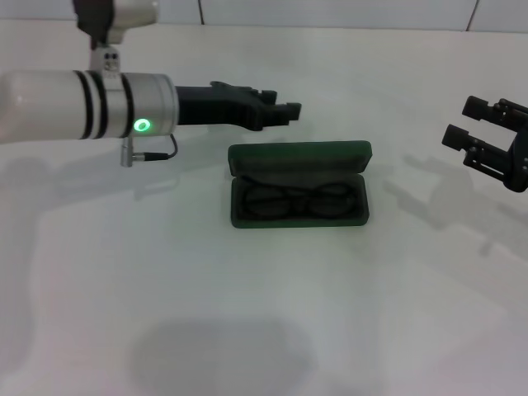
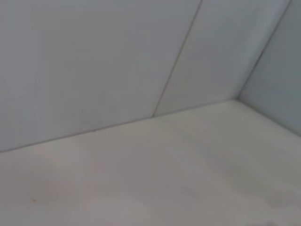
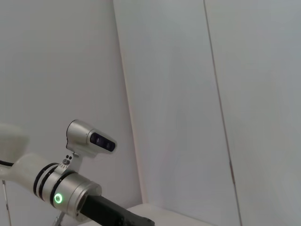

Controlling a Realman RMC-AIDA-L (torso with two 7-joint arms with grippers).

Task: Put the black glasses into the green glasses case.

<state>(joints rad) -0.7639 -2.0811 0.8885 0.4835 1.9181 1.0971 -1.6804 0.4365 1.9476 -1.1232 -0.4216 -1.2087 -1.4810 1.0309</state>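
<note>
Left end effector (image 1: 285,110): I see it hovering just behind the green glasses case, near the lid's far-left corner, not touching. Fingers are part open, nothing betw. them, so empty.
Left arm (image 1: 91,103): white forearm w/ black bands & a lit green ring, reaching in from the case's left side, roughly level over the bench. Also shows in the right wrist view (image 3: 66,190), w/ its wrist cam housing on top.
Right end effector (image 1: 487,140): well apart from the case, off to its right & a bit farther back. Fingers spread w/ a clear gap, holding nothing.
Green glasses case (image 1: 299,186): lying open on the bench, lid tipped up at the far side, tray toward me.
Black glasses (image 1: 299,200): inside the case tray, lying flat, lenses side by side across the case's width. Frame is dark on dark lining, so I can't make out the temple arms.
Bench (image 1: 247,313): white, carries the case.
Left wrist view: only bench surface (image 2: 164,179) & wall panels (image 2: 94,61), no task items.
</note>
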